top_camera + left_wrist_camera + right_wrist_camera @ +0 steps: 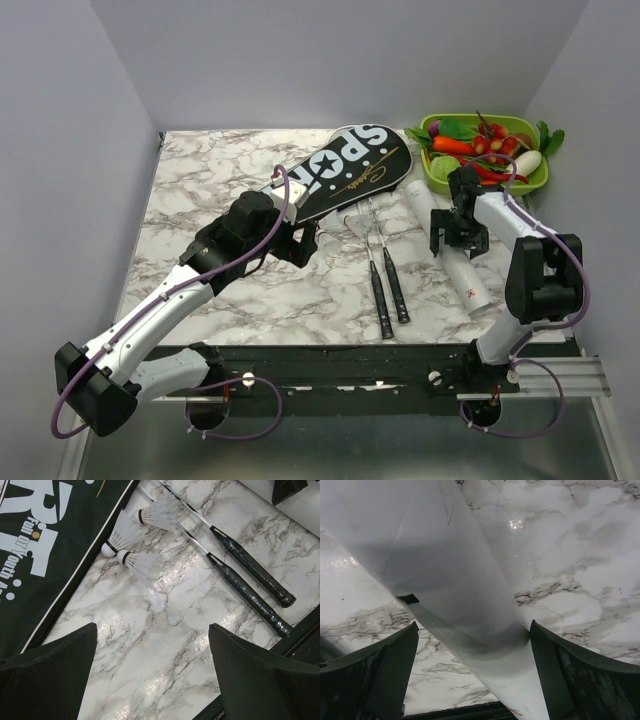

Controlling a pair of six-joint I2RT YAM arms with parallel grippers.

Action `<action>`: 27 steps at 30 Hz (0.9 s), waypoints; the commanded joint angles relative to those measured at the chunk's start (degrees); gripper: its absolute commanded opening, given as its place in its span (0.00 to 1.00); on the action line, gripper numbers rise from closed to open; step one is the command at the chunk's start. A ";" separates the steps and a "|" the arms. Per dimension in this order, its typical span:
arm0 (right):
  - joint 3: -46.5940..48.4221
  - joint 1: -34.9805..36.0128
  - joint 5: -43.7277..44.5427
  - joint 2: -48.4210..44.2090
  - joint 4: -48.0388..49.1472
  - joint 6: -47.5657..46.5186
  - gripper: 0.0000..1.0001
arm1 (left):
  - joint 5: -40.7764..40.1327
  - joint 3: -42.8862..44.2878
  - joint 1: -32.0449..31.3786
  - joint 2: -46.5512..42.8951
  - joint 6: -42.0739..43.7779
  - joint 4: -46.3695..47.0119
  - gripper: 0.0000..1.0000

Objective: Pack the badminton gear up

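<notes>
Marble-top table inside plain grey walls. Black cover lettered "SPORT" lies flat at far centre, angled, wide end far right, narrow end near left; left wrist view shows its white-piped edge. Two rackets lie side by side on the marble at near centre, black handles nearest the arms and thin shafts running far toward the cover's near edge; can't make out the heads. Three white shuttlecocks sit clustered on the table just beside the cover's edge and next to the shafts. Left gripper hovers over bare marble just near of the cover and left of the rackets, fingers spread wide, nothing between them. White tube lies on the table right of the rackets, running near-right to far-left. Right gripper is over its middle, fingers spread wide with one on each side of the tube; can't tell if the pads touch it. Green tray of toy vegetables sits in the far right corner, apart from the gear.
</notes>
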 commanded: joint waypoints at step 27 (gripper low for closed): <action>1.70 0.60 -11.88 -0.20 -1.61 0.07 0.50 | -3.33 -0.04 -0.28 -0.52 -0.06 -0.33 0.99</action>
